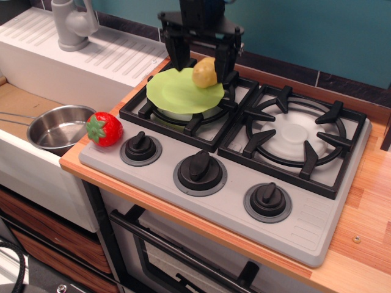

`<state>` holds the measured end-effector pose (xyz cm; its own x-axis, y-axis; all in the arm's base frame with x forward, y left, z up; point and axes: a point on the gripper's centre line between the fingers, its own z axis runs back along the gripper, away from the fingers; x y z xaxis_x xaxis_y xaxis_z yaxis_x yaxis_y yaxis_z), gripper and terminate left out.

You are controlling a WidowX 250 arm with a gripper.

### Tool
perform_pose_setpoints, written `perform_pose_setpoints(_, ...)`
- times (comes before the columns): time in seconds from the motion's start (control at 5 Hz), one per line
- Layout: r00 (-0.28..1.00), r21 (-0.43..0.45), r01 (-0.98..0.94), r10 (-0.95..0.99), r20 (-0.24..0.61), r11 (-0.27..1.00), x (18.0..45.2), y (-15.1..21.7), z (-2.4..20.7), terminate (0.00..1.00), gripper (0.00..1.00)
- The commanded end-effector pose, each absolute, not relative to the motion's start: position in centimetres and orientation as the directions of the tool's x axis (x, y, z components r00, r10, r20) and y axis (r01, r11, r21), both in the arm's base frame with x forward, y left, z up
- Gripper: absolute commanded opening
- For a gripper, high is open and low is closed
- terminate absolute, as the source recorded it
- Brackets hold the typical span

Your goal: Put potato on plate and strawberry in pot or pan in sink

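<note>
The yellowish-tan potato (pixel 205 73) lies on the far right part of the lime-green plate (pixel 177 93), which rests on the left burner grate. My gripper (pixel 200 58) hangs just above it, open, with one black finger on each side of the potato and not touching it. The red strawberry (pixel 104 129) sits on the stove's front left corner. The steel pan (pixel 60 127) sits to its left in the sink (pixel 24 160), its thin handle pointing left.
A grey tap (pixel 73 24) and the ridged white drainboard (pixel 104 52) are at the back left. The right burner grate (pixel 296 137) and three black knobs (pixel 200 170) fill the stove. A wooden counter (pixel 366 201) lies to the right.
</note>
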<state>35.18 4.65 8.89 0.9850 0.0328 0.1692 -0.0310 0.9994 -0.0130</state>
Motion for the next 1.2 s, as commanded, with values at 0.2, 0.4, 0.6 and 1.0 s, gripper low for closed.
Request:
perform_pose_setpoints(0.2,0.965,0.014,0.029,-0.031,0.262,0.999,34.5,7.4,11.7,0.00,1.00)
perform_pose_setpoints(0.4,0.967,0.030,0.025,-0.031,0.254,0.999,34.3,8.2,11.6,0.00,1.00)
perform_pose_setpoints(0.6,0.969,0.034,0.024,-0.032,0.243,0.999,33.7,9.1,11.5,0.00,1.00)
perform_pose_setpoints(1.0,0.969,0.074,0.030,-0.048,0.244,0.997,32.0,10.4,11.7,0.00,1.00)
